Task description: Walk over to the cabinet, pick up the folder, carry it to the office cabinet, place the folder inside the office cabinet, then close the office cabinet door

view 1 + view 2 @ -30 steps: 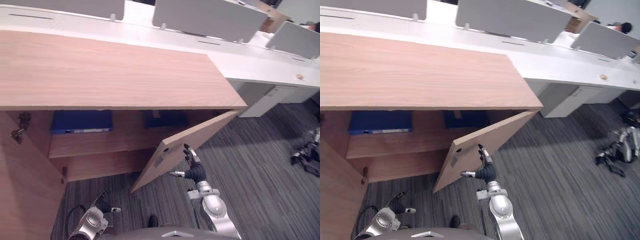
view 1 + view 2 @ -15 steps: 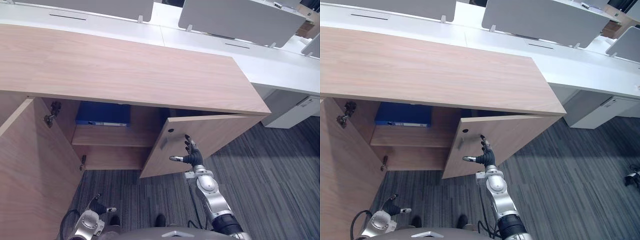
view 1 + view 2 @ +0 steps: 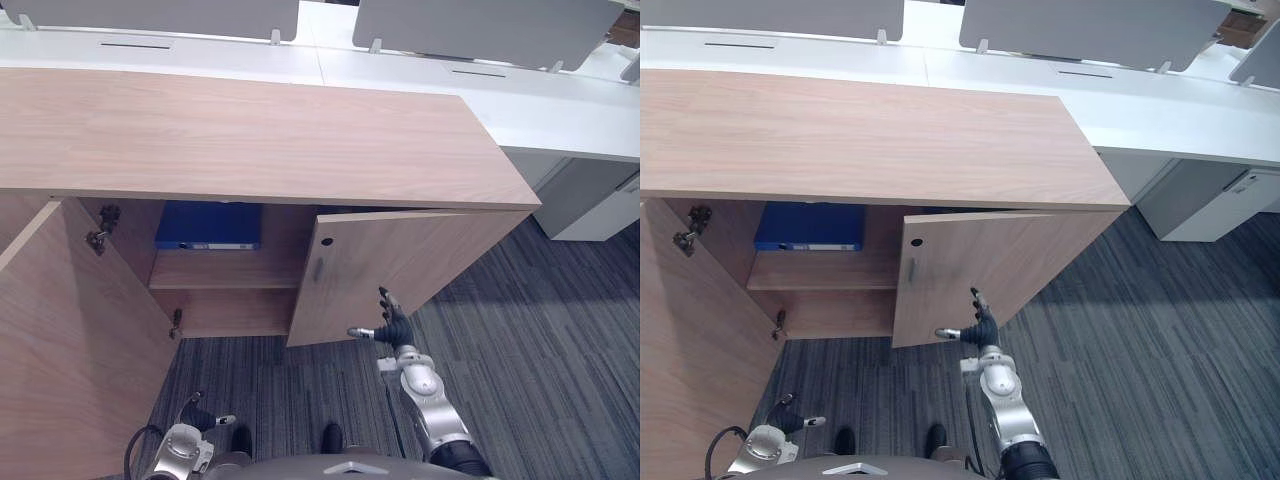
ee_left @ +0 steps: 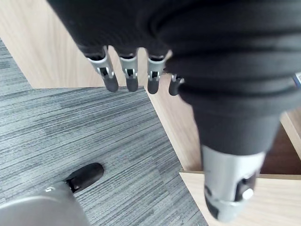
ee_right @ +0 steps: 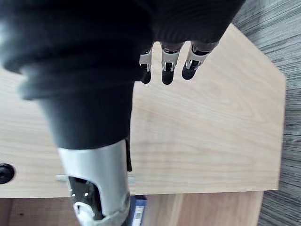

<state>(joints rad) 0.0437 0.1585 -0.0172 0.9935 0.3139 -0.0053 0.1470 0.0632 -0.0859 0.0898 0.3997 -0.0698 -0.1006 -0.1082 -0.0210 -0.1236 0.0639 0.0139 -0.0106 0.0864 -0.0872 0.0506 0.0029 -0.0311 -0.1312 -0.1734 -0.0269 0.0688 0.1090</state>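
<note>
Lowest and nearest, the left hand (image 3: 193, 413) hangs with relaxed, empty fingers over the grey carpet (image 3: 540, 340), beside the wide-open left door (image 3: 70, 340). The right hand (image 3: 392, 322) has straight, spread fingers at the outer face of the half-shut right door (image 3: 400, 265), near its lower edge; whether they touch it cannot be told. Inside the office cabinet (image 3: 250, 130), the blue folder (image 3: 210, 227) lies flat on the shelf (image 3: 225, 272), toward its left end. A white desk (image 3: 560, 110) with grey partitions (image 3: 480, 20) stands behind.
</note>
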